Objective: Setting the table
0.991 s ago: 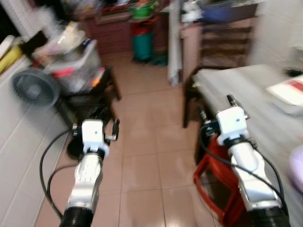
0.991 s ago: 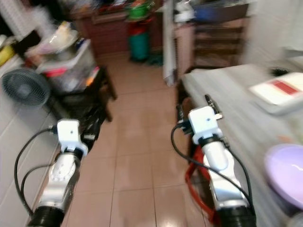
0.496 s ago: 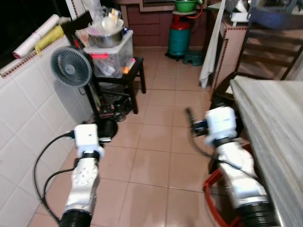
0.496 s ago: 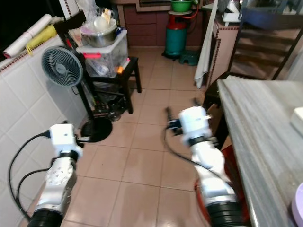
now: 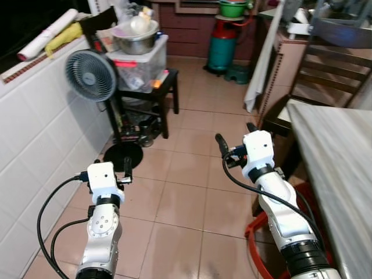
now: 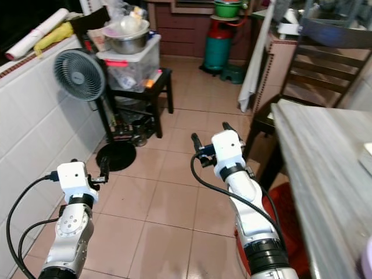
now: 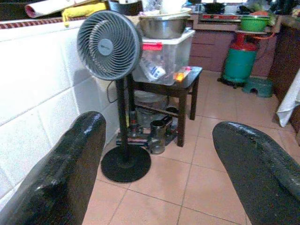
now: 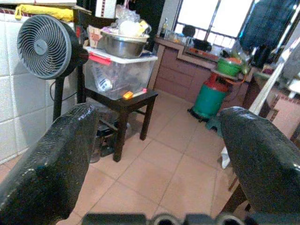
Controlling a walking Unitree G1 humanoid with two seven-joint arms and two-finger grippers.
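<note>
Both grippers are hanging spread wide and empty over the tiled floor, the right gripper [image 5: 235, 138] sitting nearer the grey dining table [image 5: 340, 157], which is lying off to the robot's right, well apart from the left gripper [image 5: 110, 168].

The floor [image 5: 186, 192] in the middle of the frame is showing glazed, faintly glossy terracotta tiles. The wall [image 5: 35, 116] at the left is gleaming with smooth white glazed tiles. At the upper left, a steel bowl [image 5: 135, 42] is shining on a translucent plastic box [image 5: 139, 67], which is sitting on a dark, matt wooden stool [image 5: 156, 96]. The fan [image 5: 90, 75] is wearing a grey plastic grille. At the right edge, the table [image 5: 343, 168] is showing a pale, matt, streaked top. The left gripper [image 7: 159, 173] and right gripper [image 8: 159, 159] are showing rough, grainy black fingers, on arms of satin silver metal with white plastic housings.
</note>
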